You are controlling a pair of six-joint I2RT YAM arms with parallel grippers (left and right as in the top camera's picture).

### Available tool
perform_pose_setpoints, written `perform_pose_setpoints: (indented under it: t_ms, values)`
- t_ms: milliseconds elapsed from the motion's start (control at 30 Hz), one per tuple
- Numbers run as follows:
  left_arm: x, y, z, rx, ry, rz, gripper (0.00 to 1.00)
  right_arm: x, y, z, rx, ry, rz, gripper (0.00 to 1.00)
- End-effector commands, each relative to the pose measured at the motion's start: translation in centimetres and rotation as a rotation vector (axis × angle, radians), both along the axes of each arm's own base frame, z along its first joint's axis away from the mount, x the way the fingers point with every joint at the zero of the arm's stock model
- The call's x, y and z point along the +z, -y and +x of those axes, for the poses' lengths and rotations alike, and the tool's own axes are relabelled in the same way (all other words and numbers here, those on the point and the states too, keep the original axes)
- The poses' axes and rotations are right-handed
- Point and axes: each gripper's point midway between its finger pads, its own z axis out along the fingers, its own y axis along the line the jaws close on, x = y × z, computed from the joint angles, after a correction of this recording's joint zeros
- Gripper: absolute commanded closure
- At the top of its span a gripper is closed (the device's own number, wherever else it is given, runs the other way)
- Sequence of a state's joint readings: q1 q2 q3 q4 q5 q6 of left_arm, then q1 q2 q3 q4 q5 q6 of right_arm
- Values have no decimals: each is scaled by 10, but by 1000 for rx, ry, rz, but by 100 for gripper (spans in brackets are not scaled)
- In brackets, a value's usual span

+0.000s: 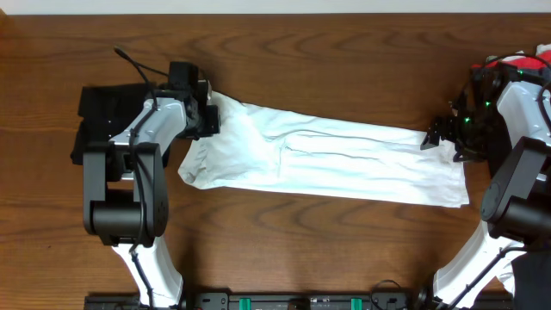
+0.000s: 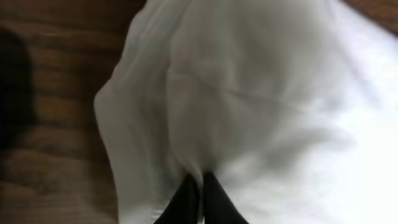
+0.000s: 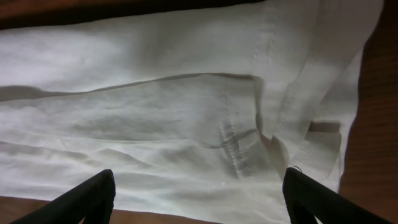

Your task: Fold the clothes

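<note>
**White shirt held at one end, free at the other**

The shirt (image 1: 327, 159) lies on the table (image 1: 301, 52) as a long white band, folded lengthwise and running from my left arm across to my right. Soft creases run along its length, and its lower left corner is rounded and loose.

My left pincer (image 1: 209, 112) is at the upper left end of the band, where the cloth gathers into a bunch. In the left wrist view its two dark fingers (image 2: 185, 202) are pressed together with white cloth pinched between them, and folds fan out from that spot.

My right pincer (image 1: 448, 138) is at the far right end, by the band's upper corner. In the right wrist view its fingers (image 3: 87, 199) are spread wide, one in each lower corner of the view. Between them lie a stitched hem and a folded-over flap of the shirt. The tips may be resting on the cloth, but I cannot tell from this angle, and nothing is gripped there.

A black cloth (image 1: 103, 108) lies on the table's left side, partly under my left arm. A red thing (image 1: 525, 62) shows at the upper right, behind my right arm
</note>
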State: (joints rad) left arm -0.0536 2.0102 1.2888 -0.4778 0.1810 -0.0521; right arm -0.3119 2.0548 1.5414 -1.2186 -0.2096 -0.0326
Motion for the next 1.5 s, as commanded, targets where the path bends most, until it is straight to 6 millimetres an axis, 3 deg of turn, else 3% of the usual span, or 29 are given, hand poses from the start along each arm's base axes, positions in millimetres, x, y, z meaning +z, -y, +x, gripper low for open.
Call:
perform_pose_setpoints:
  t_ms: [0,200,333,433,500,733,1100,1267,1467]
  values:
    - [-8,-6,-5,8,-24,21,94,-1,0,-1,-12,-5,3,16]
    - [-10,-13,-7,19,-31,61,94,-1,15,-4,-63,-10,-4,17]
    - [-10,-13,-7,19,-31,61,94,-1,35,-9,-141,-10,-7,22]
    - [-10,-13,-7,19,-33,61,94,-2,50,-5,-194,28,0,35]
    - [-10,-13,-7,18,-32,61,94,0,46,-1,-213,53,54,45]
    - [-10,-13,-7,19,-32,61,94,-2,28,7,-200,84,118,60]
    - [-10,-13,-7,19,-32,61,94,-31,37,21,-260,151,34,67]
    - [-10,-13,-7,18,-32,61,94,-39,38,23,-265,173,27,75]
    - [-10,-13,-7,19,-33,61,94,-43,40,37,-262,245,30,77]
